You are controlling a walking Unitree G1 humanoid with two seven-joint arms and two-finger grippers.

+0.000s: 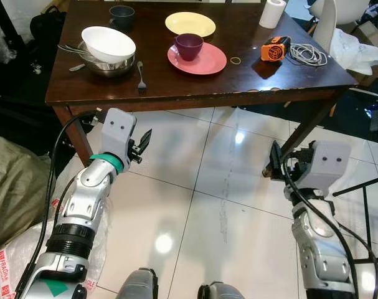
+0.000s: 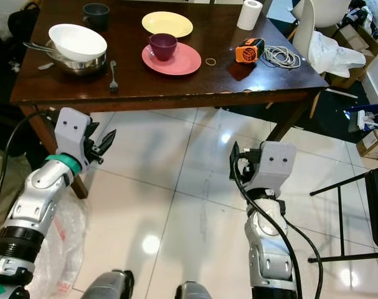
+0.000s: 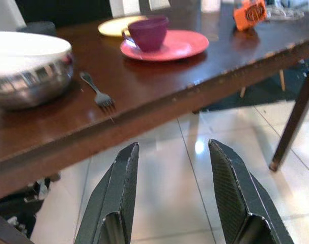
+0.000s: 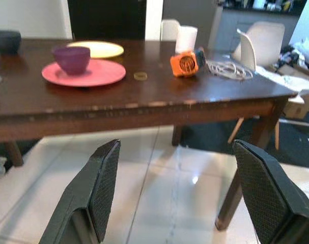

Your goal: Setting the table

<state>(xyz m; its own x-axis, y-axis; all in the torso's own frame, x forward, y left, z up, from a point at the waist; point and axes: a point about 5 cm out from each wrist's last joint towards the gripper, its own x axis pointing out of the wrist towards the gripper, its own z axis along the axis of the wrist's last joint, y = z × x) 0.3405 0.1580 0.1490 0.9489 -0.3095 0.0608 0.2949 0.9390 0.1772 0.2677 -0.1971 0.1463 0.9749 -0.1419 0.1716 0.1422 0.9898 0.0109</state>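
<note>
A dark wooden table (image 1: 251,75) stands ahead of me. On it a purple cup (image 1: 189,45) sits on a pink plate (image 1: 207,62), with a yellow plate (image 1: 190,23) behind. At the left a white bowl (image 1: 108,43) rests in a steel bowl (image 1: 111,65) holding cutlery. A fork (image 1: 141,76) lies near the front edge, and a dark cup (image 1: 121,17) stands at the back. My left gripper (image 1: 143,144) is open, held below the table's front edge. My right gripper (image 4: 177,195) is open, high over the floor and short of the table.
An orange tool (image 1: 274,48), a coiled cable (image 1: 308,54), a rubber band (image 1: 235,60) and a paper roll (image 1: 273,12) occupy the table's right side. A white chair (image 1: 338,15) stands behind. Bags (image 1: 11,180) lie at my left, a black frame (image 1: 366,205) at my right. White tiles (image 1: 195,205) lie underfoot.
</note>
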